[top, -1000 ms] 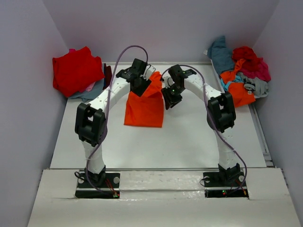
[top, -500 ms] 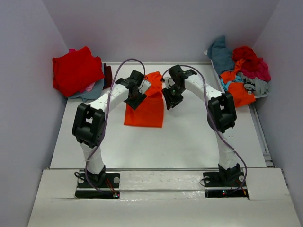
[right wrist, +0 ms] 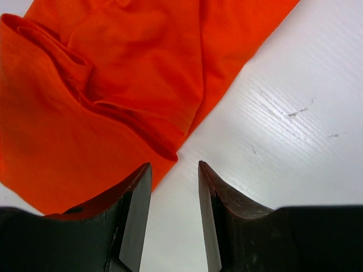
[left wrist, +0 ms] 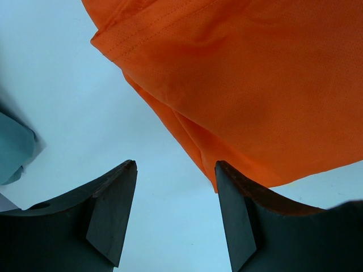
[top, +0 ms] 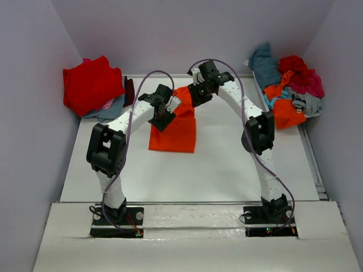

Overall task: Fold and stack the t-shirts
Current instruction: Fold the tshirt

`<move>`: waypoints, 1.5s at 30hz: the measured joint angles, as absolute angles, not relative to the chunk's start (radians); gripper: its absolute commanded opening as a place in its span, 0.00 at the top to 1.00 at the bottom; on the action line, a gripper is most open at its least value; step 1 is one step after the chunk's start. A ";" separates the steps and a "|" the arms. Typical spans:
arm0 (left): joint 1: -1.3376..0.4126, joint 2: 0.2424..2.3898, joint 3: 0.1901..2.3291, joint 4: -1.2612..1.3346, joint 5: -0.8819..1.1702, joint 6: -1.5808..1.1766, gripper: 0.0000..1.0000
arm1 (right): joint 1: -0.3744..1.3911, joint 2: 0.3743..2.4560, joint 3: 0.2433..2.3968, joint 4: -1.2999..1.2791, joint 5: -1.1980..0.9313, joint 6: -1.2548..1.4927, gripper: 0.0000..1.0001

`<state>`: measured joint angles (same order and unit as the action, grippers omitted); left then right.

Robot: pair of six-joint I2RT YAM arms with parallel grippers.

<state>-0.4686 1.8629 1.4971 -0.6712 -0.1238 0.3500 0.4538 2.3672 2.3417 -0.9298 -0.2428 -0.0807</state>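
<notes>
A bright orange t-shirt [top: 173,135] lies folded into a long strip in the middle of the white table [top: 227,164]. My left gripper [top: 161,117] hovers at the shirt's left edge, open. In the left wrist view the orange t-shirt [left wrist: 255,79] fills the upper right, and a corner of it shows between the dark fingers [left wrist: 113,215] of the left gripper [left wrist: 176,170], by the right one. My right gripper [top: 198,94] is over the shirt's far right corner. It too stands open [right wrist: 173,165], beside a crumpled fold of the orange t-shirt [right wrist: 96,85], holding nothing.
A red t-shirt [top: 91,84] tops a stack at the back left, with grey and pink cloth under it. A loose pile of t-shirts [top: 290,86] in teal, red, magenta, orange and grey sits at the back right. Grey-teal cloth [left wrist: 14,148] shows at the left wrist view's left edge.
My right gripper has swung back and to the left, up to the shirt's far corner. My left gripper shifted slightly left and nearer, off the shirt's top left part.
</notes>
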 measured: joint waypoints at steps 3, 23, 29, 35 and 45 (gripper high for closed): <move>-0.464 1.860 1.497 -0.675 -0.124 0.350 0.31 | 0.454 2.393 2.340 -0.886 -0.234 -0.081 0.55; -0.463 1.841 1.495 -0.717 -0.120 0.358 0.31 | 0.458 2.567 2.324 -0.665 -0.211 -0.062 0.54; -0.463 1.856 1.508 -0.717 -0.113 0.358 0.31 | 0.461 2.486 2.188 -0.642 -0.190 -0.091 0.54; -0.463 1.866 1.515 -0.716 -0.109 0.358 0.31 | 0.461 2.476 2.184 -0.673 -0.188 -0.093 0.54; -0.463 1.865 1.514 -0.714 -0.107 0.358 0.31 | 0.461 2.439 2.184 -0.753 -0.179 -0.089 0.54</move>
